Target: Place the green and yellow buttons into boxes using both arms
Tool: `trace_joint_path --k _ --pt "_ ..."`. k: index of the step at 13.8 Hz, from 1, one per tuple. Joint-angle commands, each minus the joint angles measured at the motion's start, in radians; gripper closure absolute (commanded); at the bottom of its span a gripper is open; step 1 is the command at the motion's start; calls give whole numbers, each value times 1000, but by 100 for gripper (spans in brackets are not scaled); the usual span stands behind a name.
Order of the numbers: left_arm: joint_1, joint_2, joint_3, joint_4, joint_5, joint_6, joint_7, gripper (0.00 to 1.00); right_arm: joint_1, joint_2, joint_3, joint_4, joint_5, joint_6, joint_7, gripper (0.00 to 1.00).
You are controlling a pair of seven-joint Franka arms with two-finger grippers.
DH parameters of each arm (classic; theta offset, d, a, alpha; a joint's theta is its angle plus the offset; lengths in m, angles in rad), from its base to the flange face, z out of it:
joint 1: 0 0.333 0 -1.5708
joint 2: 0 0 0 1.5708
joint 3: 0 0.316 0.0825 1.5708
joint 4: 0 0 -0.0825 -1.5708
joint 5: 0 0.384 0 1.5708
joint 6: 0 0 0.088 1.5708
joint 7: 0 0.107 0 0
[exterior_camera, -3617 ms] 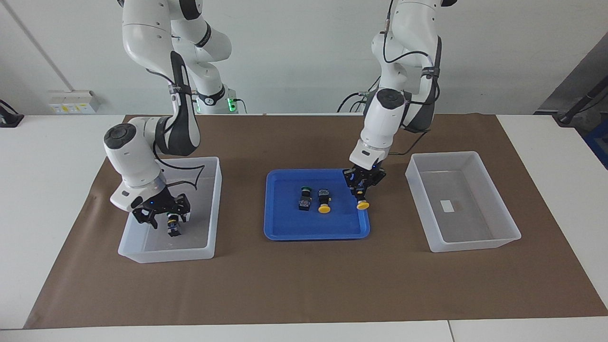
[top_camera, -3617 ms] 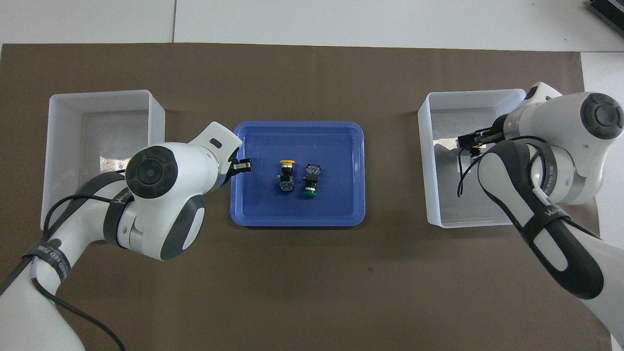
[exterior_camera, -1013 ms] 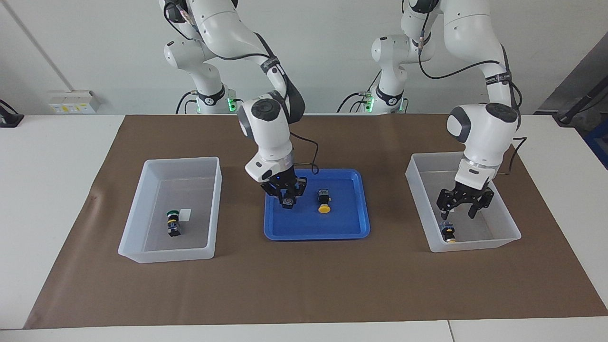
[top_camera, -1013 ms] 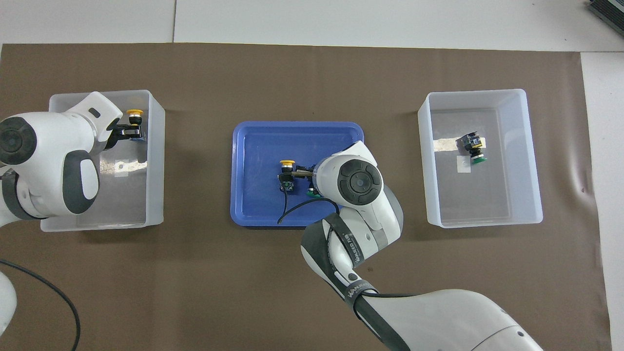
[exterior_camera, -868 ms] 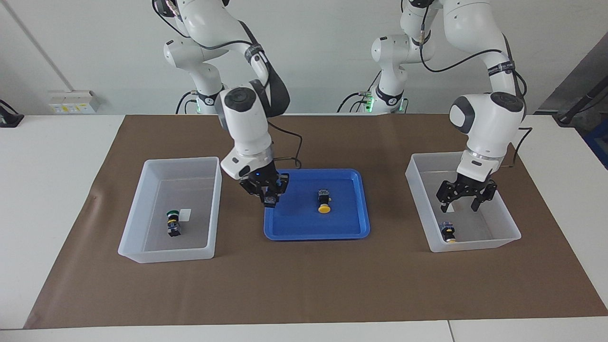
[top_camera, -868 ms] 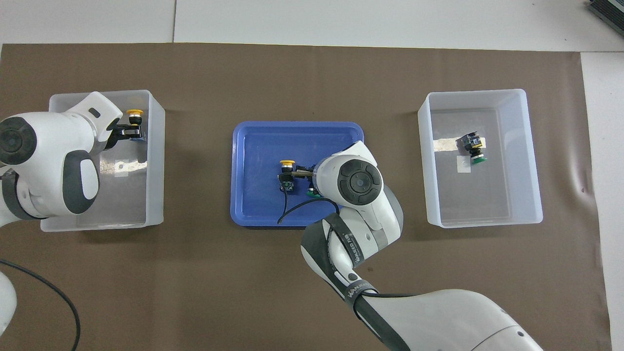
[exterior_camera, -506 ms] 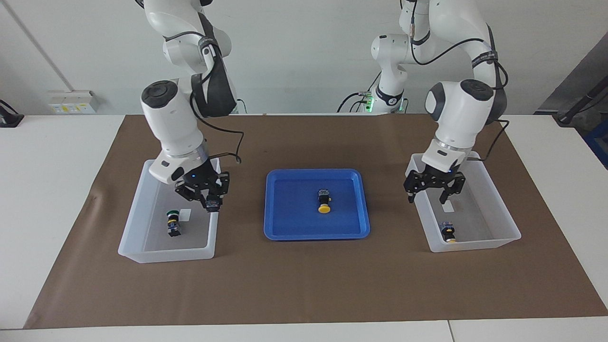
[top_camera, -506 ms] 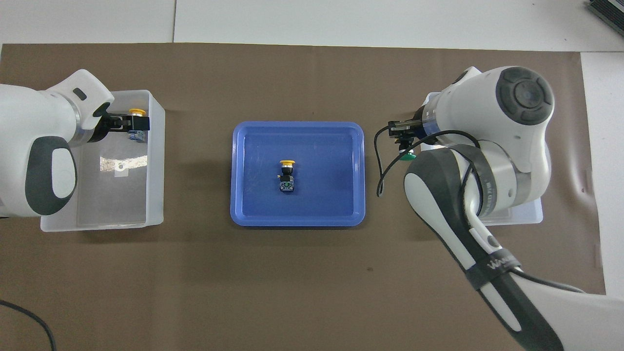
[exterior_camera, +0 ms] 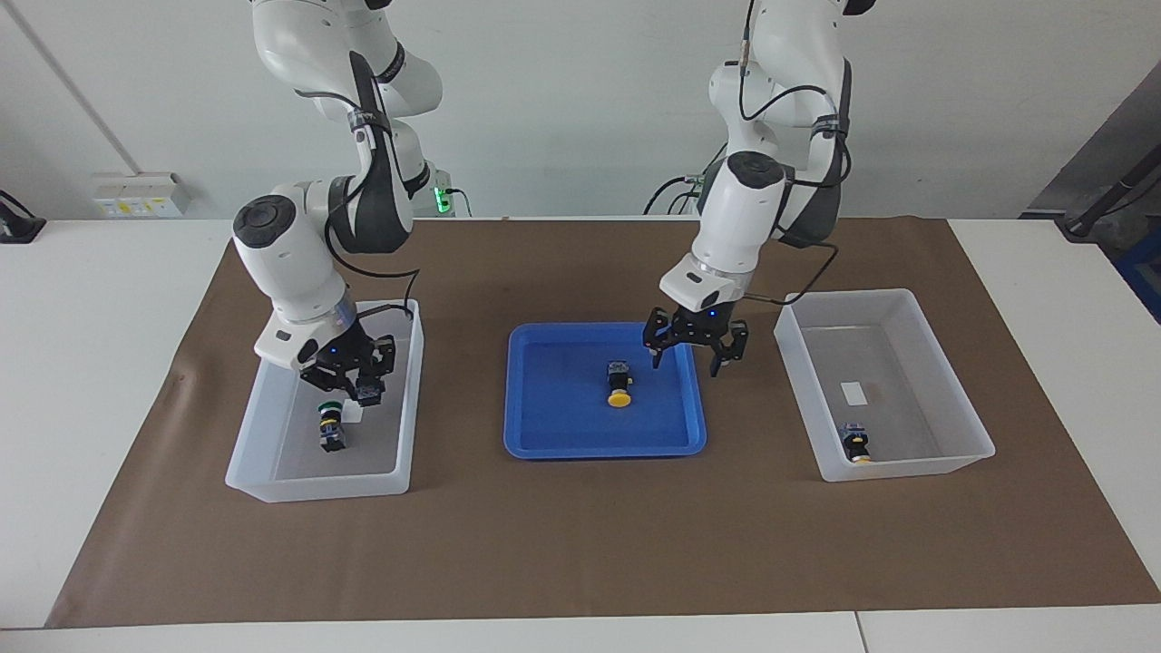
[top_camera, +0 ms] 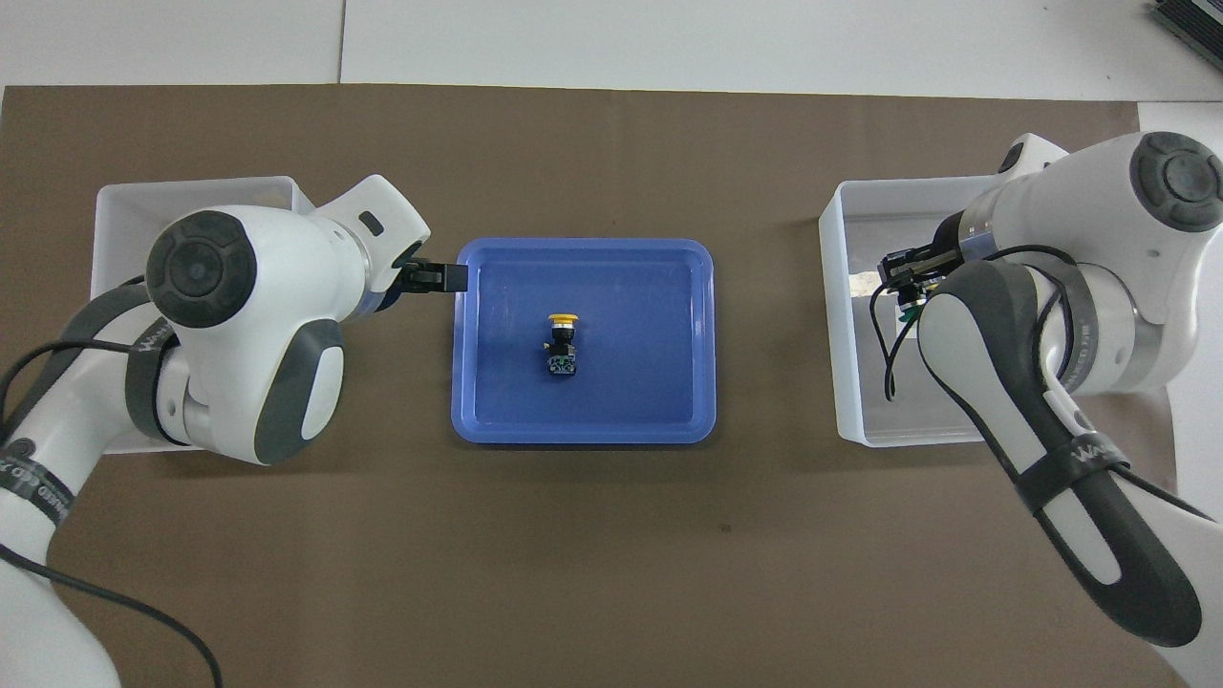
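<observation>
Right claw (exterior_camera: 347, 388) grips one button (exterior_camera: 367, 393).

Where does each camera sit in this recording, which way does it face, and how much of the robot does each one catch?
Facing view: high across the table, looking back at the robots. Both arms show almost whole, the left gripper over the blue tray's edge, the right gripper over a box.
Overhead view: high above the robots' end, looking forward and steeply down. Only forearms and wrists enter from the bottom.
Shared: the tray with one yellow button in it, and both grippers. The views are half a turn apart, so sides swap.
</observation>
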Motion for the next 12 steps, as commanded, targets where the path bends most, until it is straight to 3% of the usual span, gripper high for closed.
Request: trace_joint_path --k 1,2,3,4,5,7,9,10,11,12 --pt "-82 49 18 -30 13 85 -66 0 -40 -47 15 -102 3 76 -56 100" --pt "-111 81 21 -22 13 108 -97 0 -42 -44 15 -116 3 98 -56 98" --pt "-123 110 19 -30 13 165 -116 0 -47 -44 15 -123 3 109 -53 68" --pt "-131 117 19 -38 13 185 -116 0 -47 -44 15 -123 3 106 -44 14" --pt "-137 130 19 -42 13 193 -116 0 -47 -42 15 -119 4 104 -42 0" --pt "-136 134 19 -52 13 196 -114 4 -47 -48 15 -82 18 94 -39 0" --pt "-136 132 21 -53 13 185 -114 56 -37 -71 12 -21 17 42 58 0" --pt "-133 131 24 -53 13 184 -116 76 -34 -85 12 11 -1 5 137 0" --pt "-130 132 24 -49 13 184 -116 92 -34 -99 10 45 -12 -39 190 0" --pt "-128 132 24 -44 13 184 -117 100 -36 -111 10 83 -35 -98 227 0"
